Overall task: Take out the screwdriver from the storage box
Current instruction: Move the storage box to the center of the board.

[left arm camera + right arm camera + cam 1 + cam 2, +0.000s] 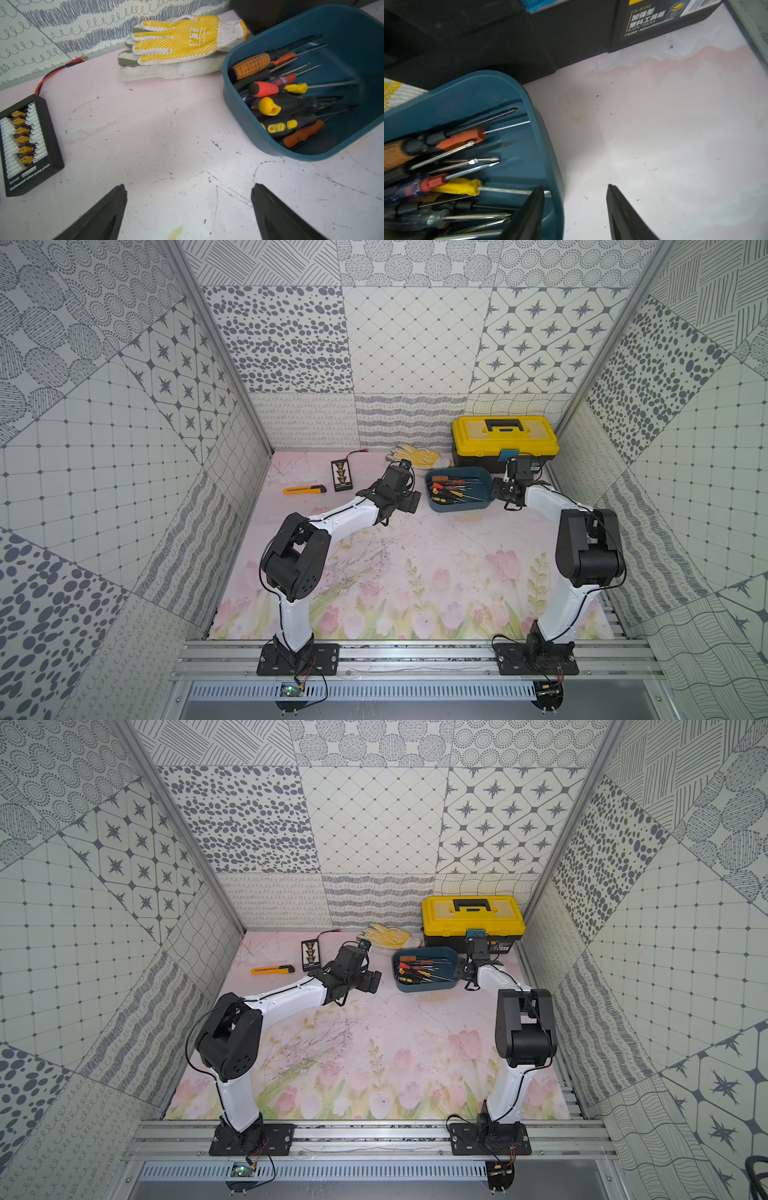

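Heaped screwdrivers [270, 89] lie in box [542, 135], far right on surface [415, 556], on near side of toolbox [505, 439]. Right end effector [574, 187]: closing, jaws half apart astride box's right wall, one finger [529, 212] inside. Left end effector [189, 185]: released wide, left of box. Risk: clamping wall tips box or pins shafts. Lower screwdrivers buried; finger-wall contact unclear.

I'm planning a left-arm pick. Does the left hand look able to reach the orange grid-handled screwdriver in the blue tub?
Probably yes: the left hand hangs open beside the lidless storage box, the orange grid-handled screwdriver lies uncovered, handle nearest, and the right hand sits at the opposite end.
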`<state>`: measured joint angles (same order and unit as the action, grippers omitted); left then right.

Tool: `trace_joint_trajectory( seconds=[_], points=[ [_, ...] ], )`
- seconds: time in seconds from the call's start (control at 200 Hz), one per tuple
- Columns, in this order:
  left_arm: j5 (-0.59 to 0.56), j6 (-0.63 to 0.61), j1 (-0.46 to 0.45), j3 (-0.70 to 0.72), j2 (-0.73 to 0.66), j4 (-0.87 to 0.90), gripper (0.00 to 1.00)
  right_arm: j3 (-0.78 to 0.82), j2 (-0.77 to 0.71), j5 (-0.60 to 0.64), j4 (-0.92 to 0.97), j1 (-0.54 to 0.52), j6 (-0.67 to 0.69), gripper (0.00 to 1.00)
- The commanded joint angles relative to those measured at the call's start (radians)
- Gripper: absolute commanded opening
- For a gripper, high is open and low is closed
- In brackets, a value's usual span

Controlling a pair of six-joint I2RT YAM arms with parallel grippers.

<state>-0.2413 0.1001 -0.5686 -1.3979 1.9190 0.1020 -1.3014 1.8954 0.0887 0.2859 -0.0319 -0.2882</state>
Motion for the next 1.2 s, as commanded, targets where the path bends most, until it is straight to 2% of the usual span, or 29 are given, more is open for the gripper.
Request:
trace_joint_trajectory(
  seconds=[0.0, 0.125, 0.28, 0.495, 0.655, 0.881, 1.196],
  points=[
    [0.045, 0.111, -0.007, -0.049, 0.022, 0.126, 0.99, -0.049, 0.044, -0.024, 0.017, 0.003, -0.018, 0.49],
    [0.040, 0.118, -0.008, -0.045, 0.020, 0.137, 0.99, -0.086, 0.073, -0.052, 0.057, 0.003, -0.019, 0.40],
    [0.066, 0.091, -0.008, -0.031, 0.003, 0.144, 0.99, -0.081, 0.077, -0.068, 0.064, 0.003, -0.034, 0.36],
    [0.067, 0.087, -0.008, -0.015, -0.009, 0.145, 0.99, -0.081, 0.086, -0.120, 0.081, 0.003, -0.038, 0.24],
    [0.022, 0.106, -0.008, -0.036, 0.006, 0.187, 0.99, -0.086, 0.093, -0.146, 0.101, 0.001, -0.024, 0.18],
    [0.016, 0.130, -0.007, -0.030, 0.009, 0.197, 0.99, -0.073, 0.089, -0.154, 0.135, 0.000, -0.007, 0.00],
    [-0.005, 0.120, -0.007, -0.050, 0.021, 0.219, 0.99, -0.056, 0.068, -0.139, 0.169, -0.028, 0.020, 0.00]
  ],
)
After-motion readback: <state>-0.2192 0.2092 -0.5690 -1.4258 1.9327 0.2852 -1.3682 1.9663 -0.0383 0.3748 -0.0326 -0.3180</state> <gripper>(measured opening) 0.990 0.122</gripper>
